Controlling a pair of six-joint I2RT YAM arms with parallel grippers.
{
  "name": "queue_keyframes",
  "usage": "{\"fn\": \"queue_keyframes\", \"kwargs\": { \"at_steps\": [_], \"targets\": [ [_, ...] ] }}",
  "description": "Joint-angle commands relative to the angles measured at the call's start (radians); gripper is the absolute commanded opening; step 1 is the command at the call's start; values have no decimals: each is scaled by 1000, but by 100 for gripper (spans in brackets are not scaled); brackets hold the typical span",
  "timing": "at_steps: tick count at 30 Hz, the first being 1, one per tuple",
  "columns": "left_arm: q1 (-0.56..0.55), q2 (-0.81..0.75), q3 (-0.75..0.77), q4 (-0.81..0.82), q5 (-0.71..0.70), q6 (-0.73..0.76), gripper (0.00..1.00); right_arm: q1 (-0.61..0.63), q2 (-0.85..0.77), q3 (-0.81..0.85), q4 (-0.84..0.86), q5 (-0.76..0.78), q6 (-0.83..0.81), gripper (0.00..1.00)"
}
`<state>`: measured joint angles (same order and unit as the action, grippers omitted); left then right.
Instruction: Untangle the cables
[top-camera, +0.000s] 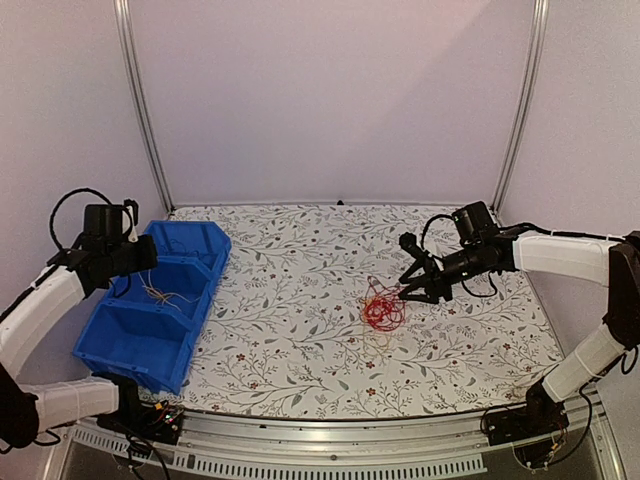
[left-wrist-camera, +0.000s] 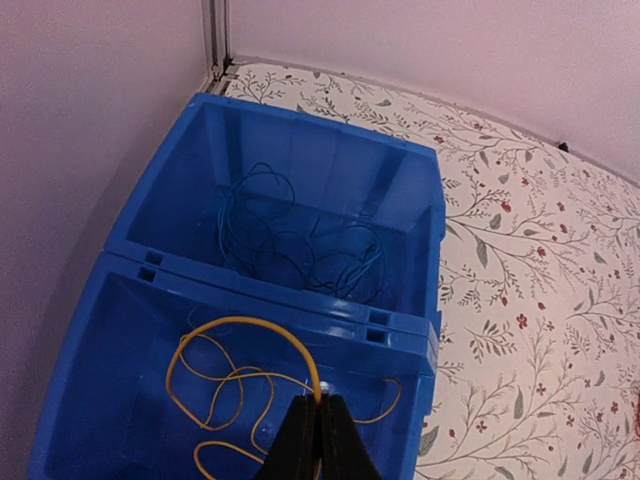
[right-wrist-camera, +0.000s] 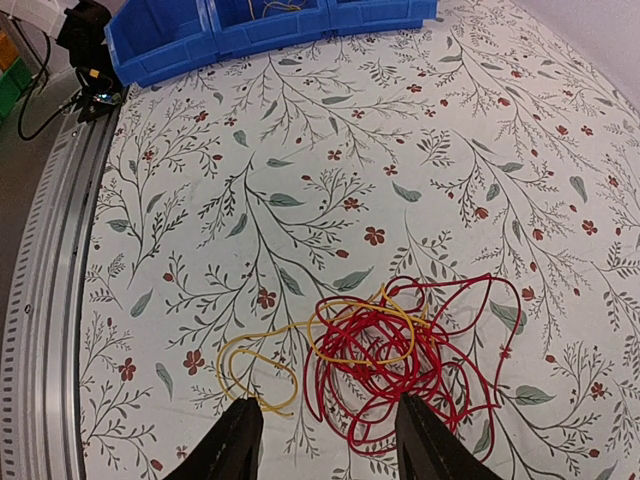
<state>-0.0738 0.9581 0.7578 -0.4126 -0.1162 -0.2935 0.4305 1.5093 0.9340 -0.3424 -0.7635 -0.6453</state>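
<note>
Spreading across the whole scene lay the floral-printed surface (top-camera: 300, 345), and at its left edge sat a blue bin (top-camera: 125, 352) split into compartments. The right tool (right-wrist-camera: 328, 425) hung low to the right of centre, its jaws released and standing well apart with nothing between them, poised at the right side of the red clump (right-wrist-camera: 390, 360); whether a finger touched the wires could not be told. The left tool (left-wrist-camera: 320, 430) hovered over the bin, its jaws clenched on the yellow cable (left-wrist-camera: 245, 320), which rose in an arc to meet the pinched fingertips. The red clump lay on the surface, well apart from the bin, made of many thin red loops heaped over one another in a loose, roundish tangle. A yellow strand (right-wrist-camera: 255, 338) ran through it and trailed out to one side in an open loop. The yellow cable's slack coils rested in the bin's middle compartment, while a thin blue cable (left-wrist-camera: 300, 250) sprawled in loops in the compartment beyond it.
</note>
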Motion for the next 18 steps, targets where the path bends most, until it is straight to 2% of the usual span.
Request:
{"fn": "queue_keyframes", "kwargs": {
  "at_steps": [1,9,12,18],
  "targets": [
    [40,47,-51,71,18,-61,0,-4,8,14,-8,-3,-9,49],
    [73,141,-100,118,79,-64,0,-4,7,14,-8,-4,-14,49],
    [92,169,-105,117,103,-54,7,-4,11,15,-9,-8,-13,49],
    [118,219,-94,105,166,-28,11,-4,27,24,-15,-15,-14,49]
  ]
}}
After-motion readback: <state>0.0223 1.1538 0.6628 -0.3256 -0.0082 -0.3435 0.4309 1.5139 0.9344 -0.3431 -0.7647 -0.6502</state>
